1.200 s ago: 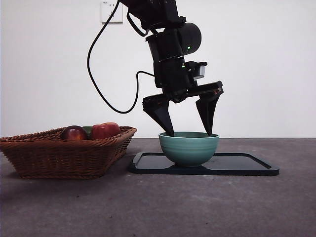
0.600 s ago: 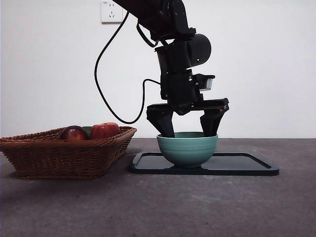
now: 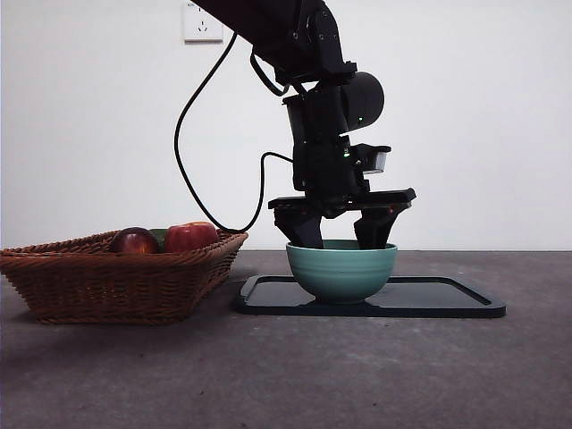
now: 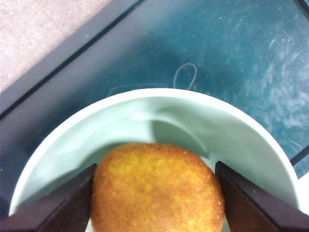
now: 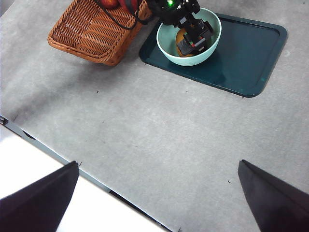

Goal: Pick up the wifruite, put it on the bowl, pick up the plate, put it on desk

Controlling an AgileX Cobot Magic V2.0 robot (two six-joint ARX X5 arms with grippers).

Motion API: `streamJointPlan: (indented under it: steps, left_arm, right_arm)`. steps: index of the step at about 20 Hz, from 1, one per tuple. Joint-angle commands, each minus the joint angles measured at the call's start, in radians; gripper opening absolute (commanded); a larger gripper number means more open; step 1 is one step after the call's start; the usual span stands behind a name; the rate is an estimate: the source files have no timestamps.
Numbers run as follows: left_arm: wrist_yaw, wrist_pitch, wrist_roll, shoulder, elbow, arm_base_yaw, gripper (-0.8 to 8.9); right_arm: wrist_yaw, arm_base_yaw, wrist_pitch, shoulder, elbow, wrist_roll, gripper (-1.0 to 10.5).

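Lower than a moment ago, my left tool [image 3: 340,234] now has its two jaws sunk inside the bowl, where earlier their tips only reached the rim.

One table [image 3: 286,375] carries everything: dark grey, mottled, matte. On it stands one wicker basket [image 3: 116,281], brown and woven, off to one side of the tray and just beside it. One dark teal tray [image 3: 447,299], flat with a low raised rim, lies next to it. One bowl [image 3: 341,270] sits on the tray, near the end closest to the basket; it is deep, round, pale teal-green, with a smooth rim.

Three things show above the basket's edge: a shiny red apple [image 3: 189,236] and a darker purple-red fruit [image 3: 134,240], touching each other, and a green one behind them.

One wifruite [image 4: 157,188] is down in the bowl, rounded, brownish-orange, with a dull, finely grainy skin. My left tool's jaws press against it on both sides, clamped on it.

My right tool [image 5: 159,203] hangs high above the bare table, well apart from the tray, its jaws spread wide with nothing between them.
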Motion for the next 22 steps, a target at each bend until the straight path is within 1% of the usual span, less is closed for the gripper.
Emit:
streamJointPlan:
  steps: [1,5,9,13,16,18,22]
  left_arm:
    - [-0.003,-0.022,0.018,0.038,0.063,-0.008,3.34]
    - [-0.003,-0.094,0.018,0.038,0.208,-0.007,3.34]
    - [-0.003,-0.284,0.017,0.037,0.38,-0.008,3.34]
    - [-0.003,-0.408,-0.006,-0.016,0.403,0.01,3.34]
    - [-0.003,-0.419,-0.01,-0.106,0.364,0.025,3.34]
    - [-0.003,-0.423,-0.01,-0.172,0.306,0.035,3.34]
    - [-0.003,-0.423,-0.011,-0.33,0.043,0.078,3.34]
  right_arm:
    - [-0.004,0.005,0.009,0.006,0.008,-0.009,5.7]
    - [-0.004,0.005,0.009,0.006,0.008,-0.005,5.7]
    - [-0.002,0.005,0.009,0.006,0.008,0.003,5.7]
    - [0.0,0.005,0.009,0.006,0.008,0.012,5.7]
    - [0.0,0.005,0.008,0.006,0.008,0.019,5.7]
    - [0.0,0.005,0.008,0.006,0.008,0.022,5.7]
    - [0.0,0.005,0.008,0.006,0.008,0.034,5.7]
